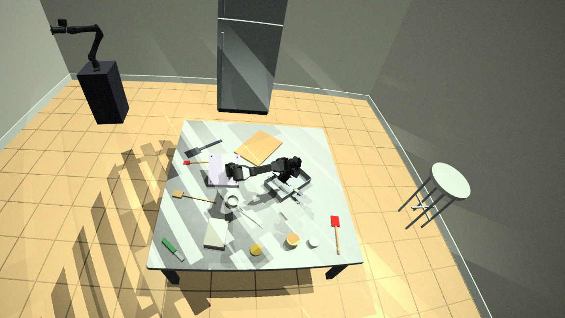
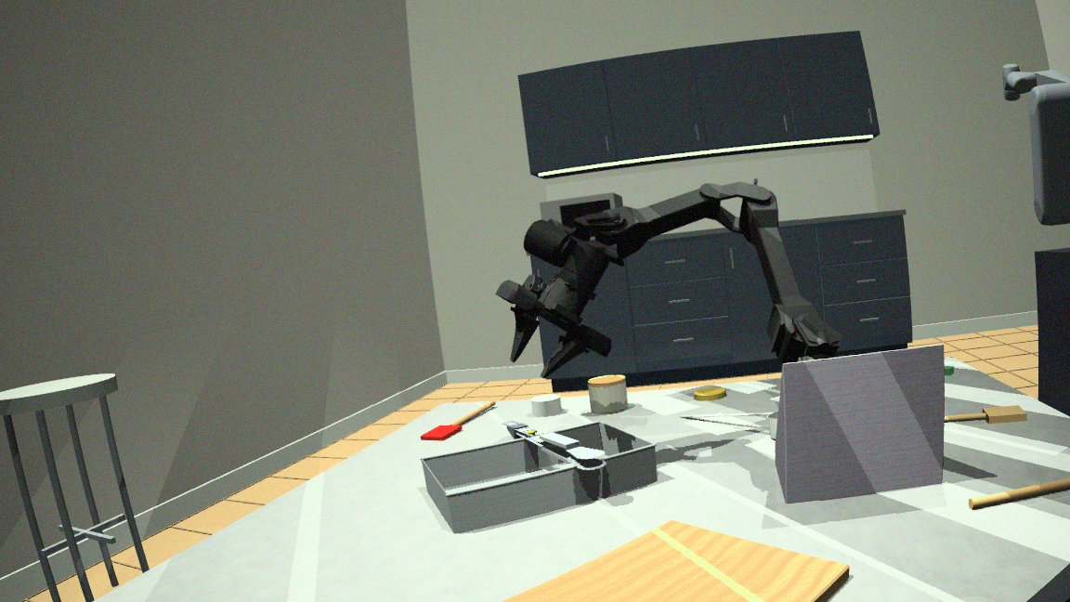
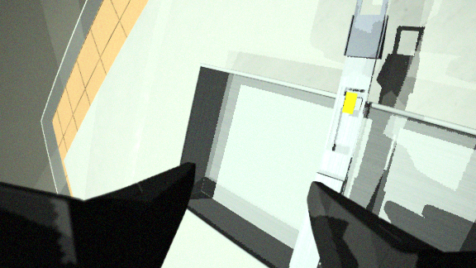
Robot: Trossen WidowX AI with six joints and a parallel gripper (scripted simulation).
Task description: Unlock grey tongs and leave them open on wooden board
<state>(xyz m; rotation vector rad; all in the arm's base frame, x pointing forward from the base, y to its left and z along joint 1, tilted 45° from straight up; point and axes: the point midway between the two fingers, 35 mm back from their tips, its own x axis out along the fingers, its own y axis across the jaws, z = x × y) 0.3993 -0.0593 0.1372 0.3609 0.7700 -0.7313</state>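
The black arm rises from its base, its lower part leaning up to a bent elbow. From there the forearm reaches out, sloping gently down to the wrist. The wrist bends more steeply, so the gripper hangs at the end on a slant, tips lowest. Its two dark fingers stand apart, partly open, with nothing between them. Each narrows to a blunt tip. In the wrist view they come in from the lower left and lower right, leaving a broad gap.
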